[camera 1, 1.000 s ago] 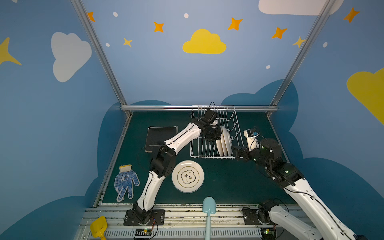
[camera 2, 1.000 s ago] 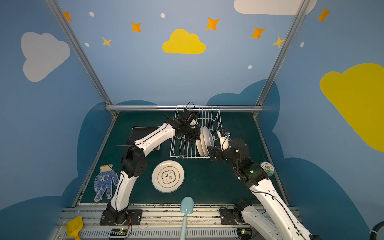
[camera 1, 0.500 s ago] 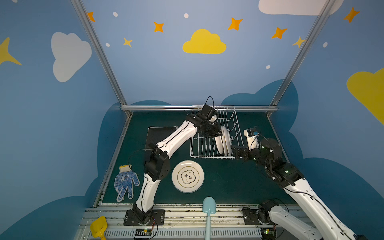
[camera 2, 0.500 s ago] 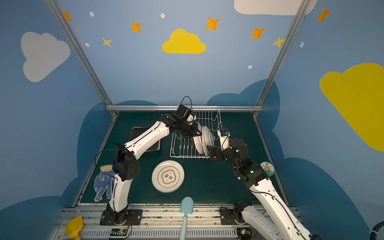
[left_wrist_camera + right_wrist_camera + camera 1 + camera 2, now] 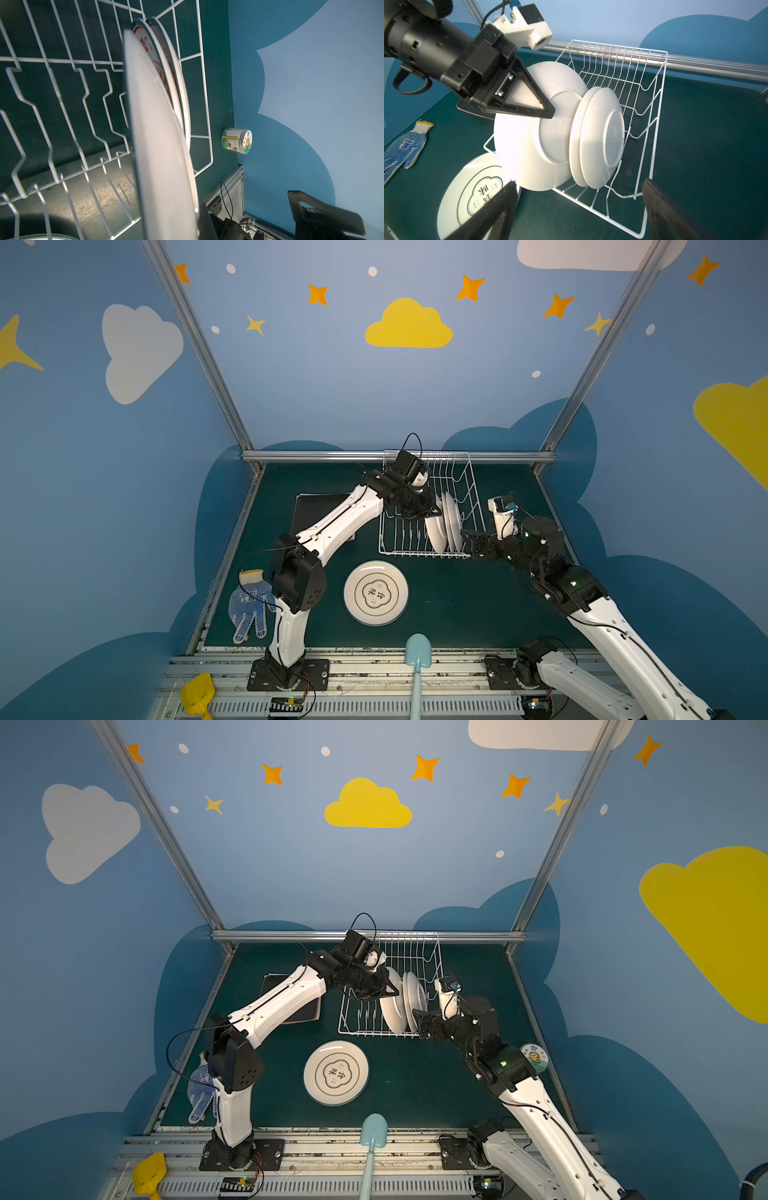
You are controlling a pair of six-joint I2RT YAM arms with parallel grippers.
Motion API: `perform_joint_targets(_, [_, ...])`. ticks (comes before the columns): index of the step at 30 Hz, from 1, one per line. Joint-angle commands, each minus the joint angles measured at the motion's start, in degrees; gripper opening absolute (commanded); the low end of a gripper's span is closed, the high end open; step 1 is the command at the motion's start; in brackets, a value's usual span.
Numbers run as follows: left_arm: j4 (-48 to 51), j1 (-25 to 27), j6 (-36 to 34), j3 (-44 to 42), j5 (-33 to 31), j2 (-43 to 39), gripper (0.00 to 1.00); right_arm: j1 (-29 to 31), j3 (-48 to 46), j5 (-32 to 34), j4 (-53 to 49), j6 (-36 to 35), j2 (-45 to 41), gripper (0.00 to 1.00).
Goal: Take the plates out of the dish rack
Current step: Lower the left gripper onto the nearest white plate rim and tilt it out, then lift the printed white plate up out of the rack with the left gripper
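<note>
Plates [image 5: 451, 522] — three stand on edge in the right part of the dish rack [image 5: 399, 535], which sits at the back of the green mat [image 5: 457, 605]. The big white plate [image 5: 529, 145] is the one nearest the rack's bare tines and leans tilted. The left gripper [image 5: 550, 115] is clamped on its upper rim, one finger [image 5: 512, 110] flat against the plain back. Just beside it the two smaller plates [image 5: 602, 135] nest together, w/ red print on their faces in the left wrist view. Whether the big plate's lower edge rests on the wires — can't tell.

The right gripper [image 5: 469, 539] hovers at the rack's front right corner, jaws wide apart w/ nothing between them.

A fourth round plate [image 5: 376, 592], cloud-shaped emblem up, lies flat on the mat in front of the rack. A black square plate [image 5: 316, 508] lies left of the rack, partly under the left arm.

Misc.: a blue-dotted glove [image 5: 249, 610] at the mat's left edge, a small jar [image 5: 534, 1057] at its right edge, a light-blue shovel [image 5: 417, 651] at the front rail.
</note>
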State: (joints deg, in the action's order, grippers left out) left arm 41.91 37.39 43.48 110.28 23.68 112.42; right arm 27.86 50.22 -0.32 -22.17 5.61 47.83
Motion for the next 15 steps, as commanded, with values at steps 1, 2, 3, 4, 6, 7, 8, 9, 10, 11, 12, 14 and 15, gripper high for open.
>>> perform_joint_targets(1, [0.64, -1.77, -1.21, -0.97, -2.30, -4.67, 0.03, -0.06, 1.65, -0.83, 1.53, 0.49, 0.53, 0.93])
perform_joint_targets(2, [0.49, -1.93, -1.15, -1.47, -2.30, -5.24, 0.03, -0.08, 1.73, -0.90, 1.60, 0.70, 0.61, 0.93])
perform_joint_targets(3, [0.25, -2.07, -1.12, -2.00, -2.24, -5.73, 0.03, -0.04, 1.73, -0.98, 1.68, 0.74, 0.71, 0.93])
perform_joint_targets(4, [0.04, -2.29, -1.04, -2.61, -1.99, -6.31, 0.03, -0.08, 1.73, -1.05, 1.78, 0.91, 0.73, 0.93])
perform_joint_targets(6, [-0.62, -2.67, -0.56, -3.74, -1.49, -7.30, 0.03, -0.03, 1.81, -1.09, 2.04, 1.07, 0.93, 0.93])
perform_joint_targets(7, [-0.98, -2.83, -0.42, -4.29, -1.15, -7.78, 0.03, 0.05, 1.90, -1.16, 2.20, 1.12, 1.03, 0.93])
perform_joint_targets(8, [-1.25, -3.01, -0.18, -4.78, -0.88, -8.21, 0.03, 0.05, 1.99, -1.18, 2.33, 1.08, 1.13, 0.93])
perform_joint_targets(9, [-1.36, -3.10, -0.03, -4.98, -0.67, -8.55, 0.03, 0.08, 2.07, -1.18, 2.31, 1.11, 1.21, 0.93])
perform_joint_targets(10, [-1.46, -3.27, -0.07, -5.16, -0.57, -8.92, 0.03, 0.07, 2.17, -1.24, 2.35, 1.16, 1.30, 0.93])
perform_joint_targets(11, [-1.46, -3.39, -0.04, -5.26, -0.51, -9.36, 0.03, 0.08, 2.30, -1.26, 2.40, 1.14, 1.38, 0.93])
perform_joint_targets(12, [-1.48, -3.54, -0.05, -5.38, -0.48, -9.69, 0.03, 0.02, 2.34, -1.34, 2.48, 1.14, 1.49, 0.93])
perform_joint_targets(14, [-1.80, -3.91, 0.02, -5.64, -0.73, -10.65, 0.03, 0.09, 2.58, -1.85, 2.66, 1.14, 1.64, 0.93])
perform_joint_targets(15, [-3.04, -4.11, 0.13, -6.38, -0.61, -11.56, 0.03, 0.08, 2.77, -2.07, 2.61, 1.30, 1.85, 0.93])
